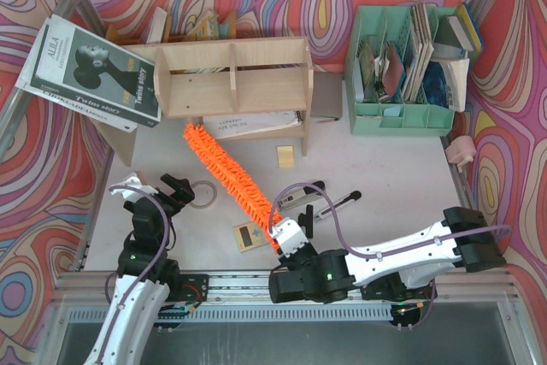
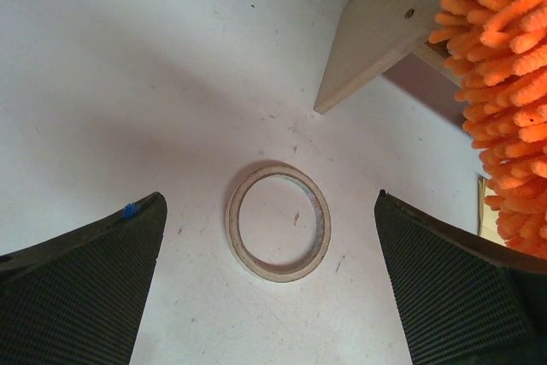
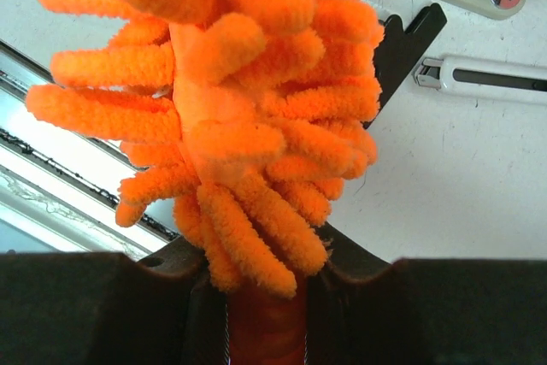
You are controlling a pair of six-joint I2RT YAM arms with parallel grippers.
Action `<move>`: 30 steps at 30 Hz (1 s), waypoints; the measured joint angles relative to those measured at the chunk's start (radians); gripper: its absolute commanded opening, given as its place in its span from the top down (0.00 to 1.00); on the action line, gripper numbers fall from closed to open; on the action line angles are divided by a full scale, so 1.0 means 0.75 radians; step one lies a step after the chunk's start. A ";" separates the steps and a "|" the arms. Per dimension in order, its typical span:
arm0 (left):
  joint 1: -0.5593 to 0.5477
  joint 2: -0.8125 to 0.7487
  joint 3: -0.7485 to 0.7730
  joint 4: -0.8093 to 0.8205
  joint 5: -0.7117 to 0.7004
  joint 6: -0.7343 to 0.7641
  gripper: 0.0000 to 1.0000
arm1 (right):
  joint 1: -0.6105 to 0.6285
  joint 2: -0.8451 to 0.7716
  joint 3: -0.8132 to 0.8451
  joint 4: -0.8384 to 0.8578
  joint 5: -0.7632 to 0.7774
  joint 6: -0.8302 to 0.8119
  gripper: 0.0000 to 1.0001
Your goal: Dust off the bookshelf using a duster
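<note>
The plywood bookshelf (image 1: 235, 83) stands at the back middle, two tiers with dividers; papers lie under its lower tier. The orange fluffy duster (image 1: 229, 175) runs diagonally from the shelf's lower front left down to my right gripper (image 1: 289, 238). The right gripper is shut on the duster's handle; in the right wrist view the orange handle sits between the jaws and the fluff (image 3: 231, 108) fills the frame. My left gripper (image 1: 175, 191) is open and empty, hovering over a tape ring (image 2: 278, 221). A shelf corner (image 2: 385, 32) and the duster (image 2: 508, 108) show in the left wrist view.
A tilted magazine (image 1: 90, 70) leans at the back left. A mint-green file organiser (image 1: 402, 70) with papers stands at the back right. On the table lie a tape ring (image 1: 202, 194), a small yellow card (image 1: 285, 156), a calculator-like pad (image 1: 248, 236), a stapler (image 1: 299, 201) and a pink object (image 1: 462, 150).
</note>
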 measured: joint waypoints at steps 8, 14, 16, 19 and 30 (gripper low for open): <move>-0.001 0.001 -0.001 0.001 0.001 0.000 0.01 | 0.025 0.004 0.001 -0.112 0.025 0.161 1.00; -0.001 0.001 -0.001 0.001 0.001 0.000 0.01 | 0.024 0.025 0.028 -0.306 0.075 0.368 1.00; -0.001 0.001 -0.002 0.001 0.000 0.000 0.01 | 0.024 0.025 0.037 -0.328 0.085 0.400 1.00; -0.001 0.001 -0.004 0.000 0.001 -0.001 0.02 | 0.024 0.031 0.046 -0.360 0.103 0.468 1.00; -0.001 0.001 -0.006 0.000 0.001 0.000 0.02 | 0.012 0.038 0.063 -0.626 0.108 0.891 1.00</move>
